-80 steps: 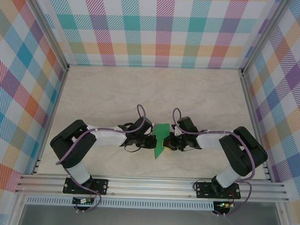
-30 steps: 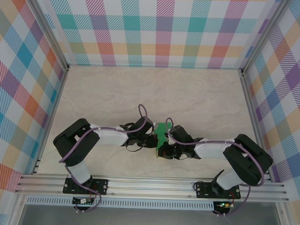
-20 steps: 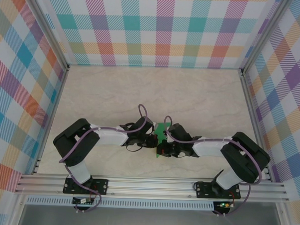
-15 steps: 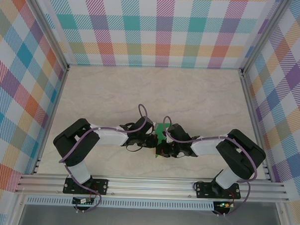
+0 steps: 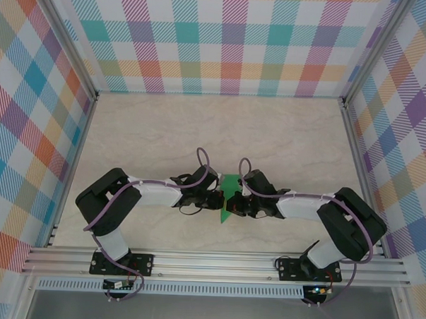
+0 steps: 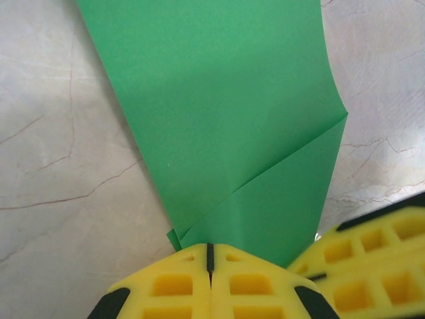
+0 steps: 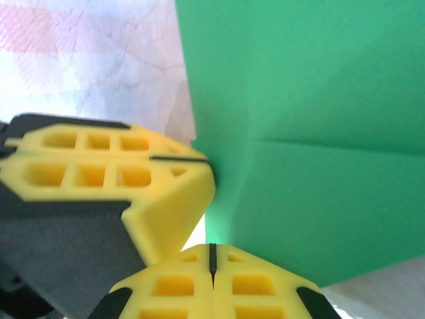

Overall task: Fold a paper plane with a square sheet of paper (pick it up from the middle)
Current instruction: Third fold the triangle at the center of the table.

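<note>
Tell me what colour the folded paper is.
The paper is plain green, clearest in the left wrist view.

Can't really read the folds on the green paper (image 5: pixel 228 195) from the top camera: way too small there, and tucked partly under the left gripper (image 5: pixel 215 200) and right gripper (image 5: pixel 234 203) pressing in from either side. Same story on the left wrist cam, chopped off by the top edge and pinched out of sight at the near end between closed yellow fingers (image 6: pixel 192 266), themselves cut by the bottom edge. Blurry as anything on the right wrist cam, running off the top and right edges, with no telling how much sits buried in the pinch.
</note>
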Available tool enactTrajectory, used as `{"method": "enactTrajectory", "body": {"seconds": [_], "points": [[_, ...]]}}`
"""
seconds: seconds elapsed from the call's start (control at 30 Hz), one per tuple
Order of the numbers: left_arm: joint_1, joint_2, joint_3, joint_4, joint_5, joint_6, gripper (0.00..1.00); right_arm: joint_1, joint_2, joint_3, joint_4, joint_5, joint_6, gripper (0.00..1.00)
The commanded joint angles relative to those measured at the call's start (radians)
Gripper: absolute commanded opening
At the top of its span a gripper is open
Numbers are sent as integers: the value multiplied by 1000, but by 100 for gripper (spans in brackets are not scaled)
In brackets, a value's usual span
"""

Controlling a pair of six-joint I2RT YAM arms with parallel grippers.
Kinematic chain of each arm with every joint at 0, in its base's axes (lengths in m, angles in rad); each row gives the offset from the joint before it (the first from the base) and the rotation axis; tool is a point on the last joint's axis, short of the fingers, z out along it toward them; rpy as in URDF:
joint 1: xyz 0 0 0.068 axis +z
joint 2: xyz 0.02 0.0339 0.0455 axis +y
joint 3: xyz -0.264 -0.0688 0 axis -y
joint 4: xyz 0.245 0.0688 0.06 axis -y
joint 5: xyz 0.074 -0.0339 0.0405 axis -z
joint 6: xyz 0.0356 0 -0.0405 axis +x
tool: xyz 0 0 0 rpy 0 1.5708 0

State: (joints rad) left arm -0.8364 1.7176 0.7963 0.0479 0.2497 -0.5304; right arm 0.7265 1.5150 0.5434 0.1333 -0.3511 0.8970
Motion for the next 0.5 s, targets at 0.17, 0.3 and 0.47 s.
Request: {"method": "enactTrajectory", "body": {"seconds": [0.17, 0.3, 0.47], "points": [[-1, 19, -17, -126, -76, 26, 0, -7, 81, 14, 5, -3, -7, 3], [0, 23, -11, -138, -79, 29, 0, -26, 49, 20, -4, -8, -12, 3], [0, 23, -10, -144, -83, 32, 0, -77, 17, 27, -18, -26, -36, 4]]}}
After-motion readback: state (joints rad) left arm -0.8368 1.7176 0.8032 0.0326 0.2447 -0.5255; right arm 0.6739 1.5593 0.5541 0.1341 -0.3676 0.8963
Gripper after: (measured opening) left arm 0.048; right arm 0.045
